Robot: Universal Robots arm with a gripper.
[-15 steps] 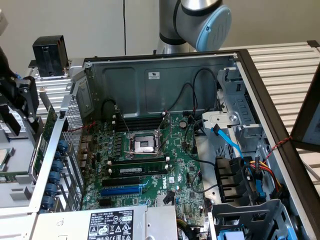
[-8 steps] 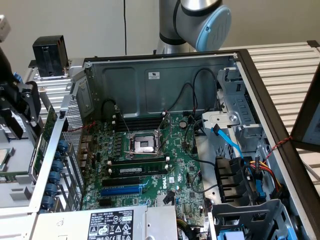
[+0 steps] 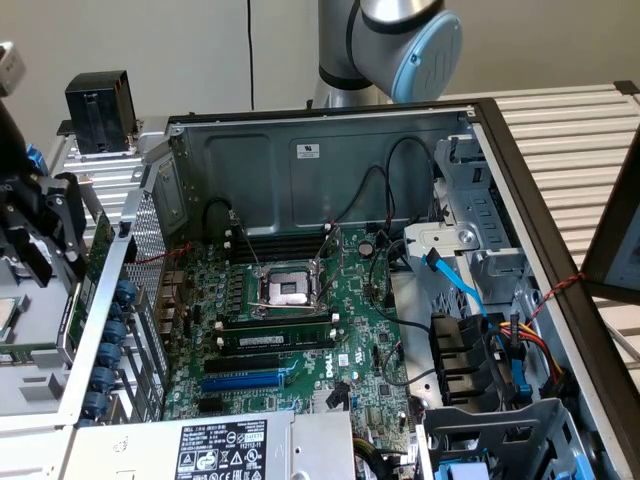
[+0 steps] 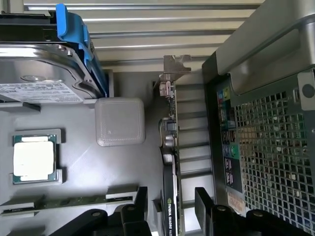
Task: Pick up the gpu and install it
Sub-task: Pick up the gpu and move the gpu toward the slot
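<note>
The gpu [image 4: 171, 196] stands on edge in a grey tray outside the computer case. Its black shroud faces one side and its silver end bracket [image 4: 175, 66] is at the far end. My gripper [image 4: 172, 209] is open and straddles the card, one black finger [image 4: 141, 204] on each side with a gap to the card on both. In the exterior view the gripper [image 3: 42, 235] hangs at the exterior view's left, outside the case wall, next to the green edge of the gpu [image 3: 90, 270]. Inside the case lies the large green motherboard [image 3: 300, 330].
The grey tray [image 4: 88, 177] also holds a hard drive in a blue bracket [image 4: 44, 69], a CPU [image 4: 33, 158], a memory stick [image 4: 69, 201] and a grey block [image 4: 120, 121]. The case's perforated rear wall [image 4: 270, 147] stands close beside the gpu. Cables and a drive cage [image 3: 490, 350] fill the case's right side.
</note>
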